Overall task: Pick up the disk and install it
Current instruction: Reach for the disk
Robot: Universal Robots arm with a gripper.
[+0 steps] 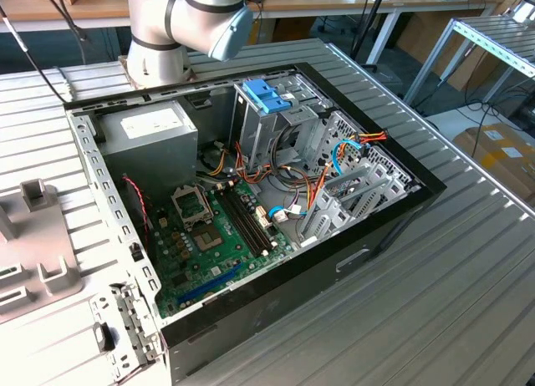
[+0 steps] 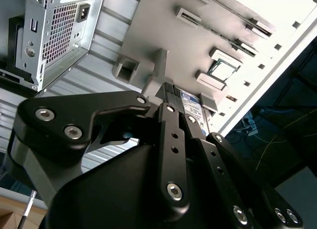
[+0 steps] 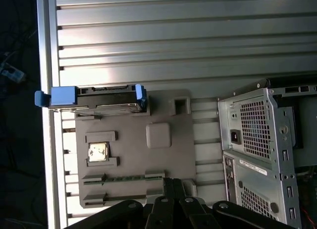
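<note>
My end effector (image 3: pixel 173 183) is clenched on nothing in the first wrist view, its jaws drawn together, hanging over one edge of the grey fixture plate (image 3: pixel 133 159). The disk (image 3: pixel 94 97) lies well apart from it on the opposite side of that plate, standing on its long edge. Its light-blue end tab juts past the rim of the slatted bench (image 3: pixel 173 40). The computer case (image 3: pixel 257 140) lies beside the plate on the same bench. From the exterior view I see the case lying open, with the blue bracket (image 1: pixel 266 93) atop the tall drive cage and the arm (image 1: pixel 184 18) rising behind it.
</note>
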